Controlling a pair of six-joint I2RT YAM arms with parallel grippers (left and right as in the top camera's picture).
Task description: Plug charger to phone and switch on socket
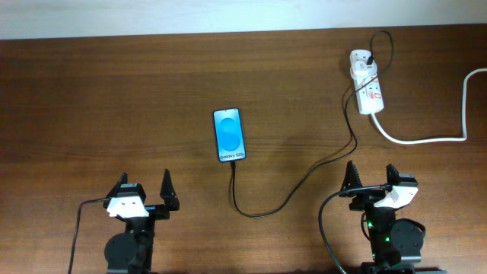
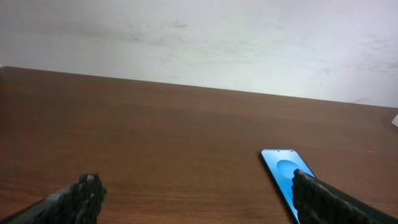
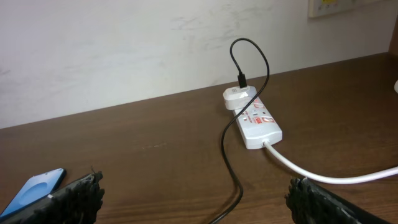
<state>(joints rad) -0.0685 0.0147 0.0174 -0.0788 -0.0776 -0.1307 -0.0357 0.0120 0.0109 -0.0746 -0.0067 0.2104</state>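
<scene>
Both claws spread wide, holding nothing: left claw (image 1: 144,186) and right claw (image 1: 370,176) at the near edge of the table (image 1: 91,99).

Phone (image 1: 228,135) flat mid-table, screen up. Charger cable (image 1: 234,183) runs from the power strip (image 1: 367,84), far right, in a slack loop to the phone's near end; can't tell if the tip is seated.

Risks:
- The phone could skate on the wood if the tip is pushed.
- The right claw could snag the loop.
- The light strip might shift under a press.

No containers in sight.
</scene>
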